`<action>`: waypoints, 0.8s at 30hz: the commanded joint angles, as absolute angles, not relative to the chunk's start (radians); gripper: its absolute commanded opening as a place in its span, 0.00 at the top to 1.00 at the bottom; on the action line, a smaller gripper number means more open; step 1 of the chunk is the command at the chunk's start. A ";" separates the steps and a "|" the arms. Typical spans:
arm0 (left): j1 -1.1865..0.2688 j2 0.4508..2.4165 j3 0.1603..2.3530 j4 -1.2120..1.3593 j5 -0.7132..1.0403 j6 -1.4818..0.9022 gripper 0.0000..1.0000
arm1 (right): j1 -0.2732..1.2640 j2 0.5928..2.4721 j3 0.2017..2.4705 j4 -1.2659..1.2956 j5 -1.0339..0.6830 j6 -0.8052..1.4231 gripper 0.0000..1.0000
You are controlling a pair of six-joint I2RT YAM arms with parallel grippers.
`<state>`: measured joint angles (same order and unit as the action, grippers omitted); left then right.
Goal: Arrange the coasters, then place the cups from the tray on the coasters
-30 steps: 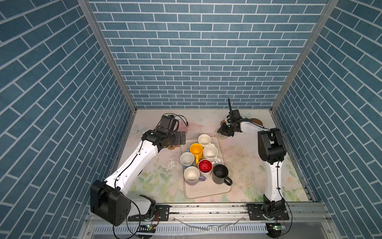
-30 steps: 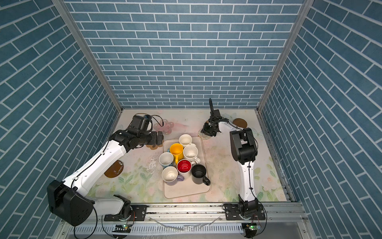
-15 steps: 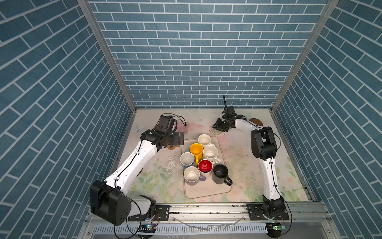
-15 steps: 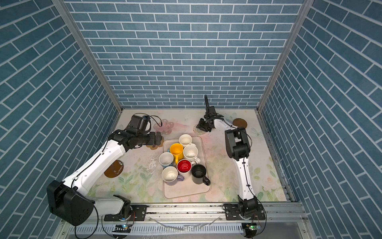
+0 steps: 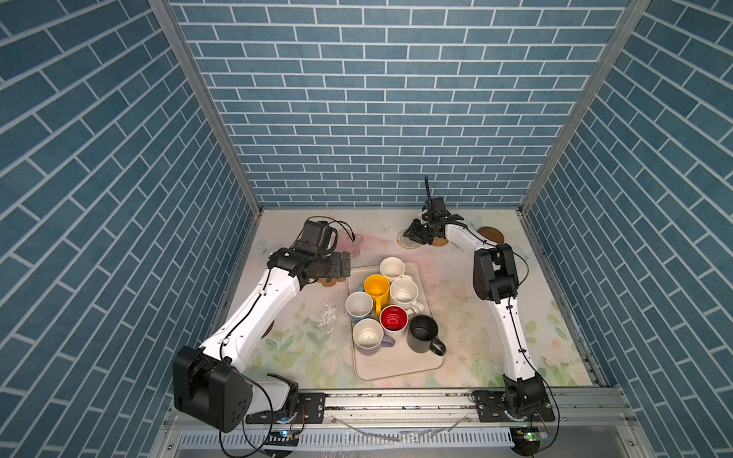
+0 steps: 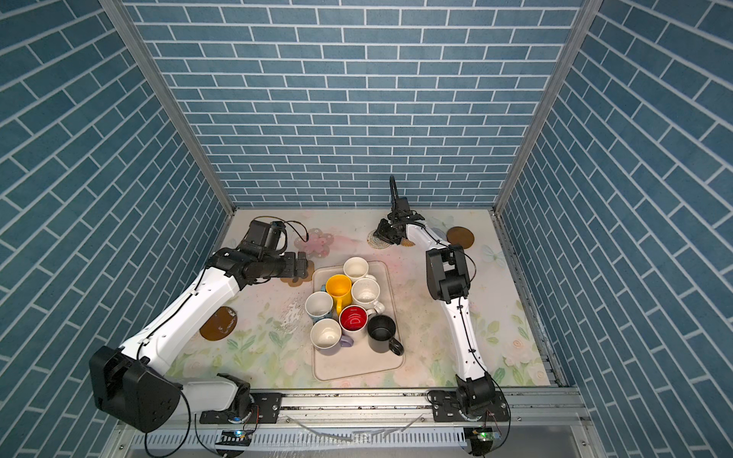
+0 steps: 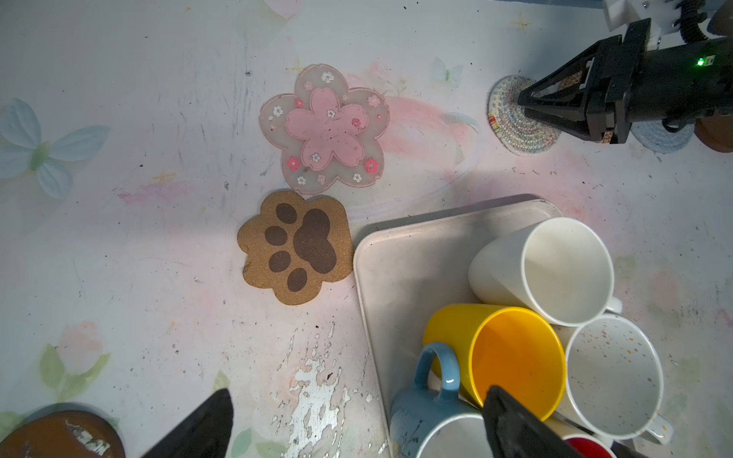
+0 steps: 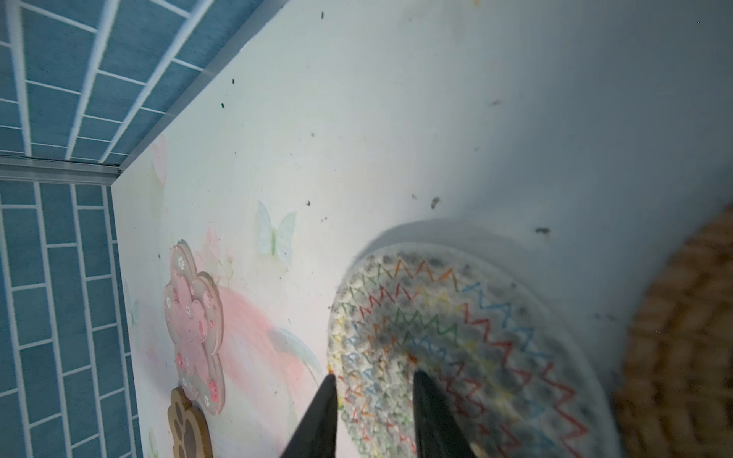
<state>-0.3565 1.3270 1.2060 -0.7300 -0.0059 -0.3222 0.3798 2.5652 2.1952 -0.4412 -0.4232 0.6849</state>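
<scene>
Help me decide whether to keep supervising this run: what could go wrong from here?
The right gripper is only part open, its fingertips sliding the zigzag-stitched coaster; it looks soft and could buckle or slip away before it is placed. The cups stand packed together on the tray, so the open left gripper may knock neighbours when picking one.

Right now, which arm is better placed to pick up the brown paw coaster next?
Left. The left gripper hangs open close to the brown paw coaster, which lies beside the cream tray. The right gripper is across the table, part open with its fingertips on the zigzag-stitched round coaster, so it is occupied and farther away.
</scene>
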 commanded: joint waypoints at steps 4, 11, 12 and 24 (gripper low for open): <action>-0.344 1.348 1.212 -0.756 -0.017 -0.309 0.01 | 0.385 2.663 2.316 -0.536 -0.409 0.718 0.66; -0.331 1.347 1.234 -0.790 -0.034 -0.294 0.01 | 0.385 2.625 2.371 -0.530 -0.442 0.688 0.57; -0.330 1.346 1.240 -0.798 -0.038 -0.291 0.01 | 0.386 2.608 2.361 -0.522 -0.443 0.685 0.54; -0.328 1.315 1.294 -0.875 -0.041 -0.271 0.01 | 0.391 2.291 2.104 -0.415 -0.444 0.625 0.40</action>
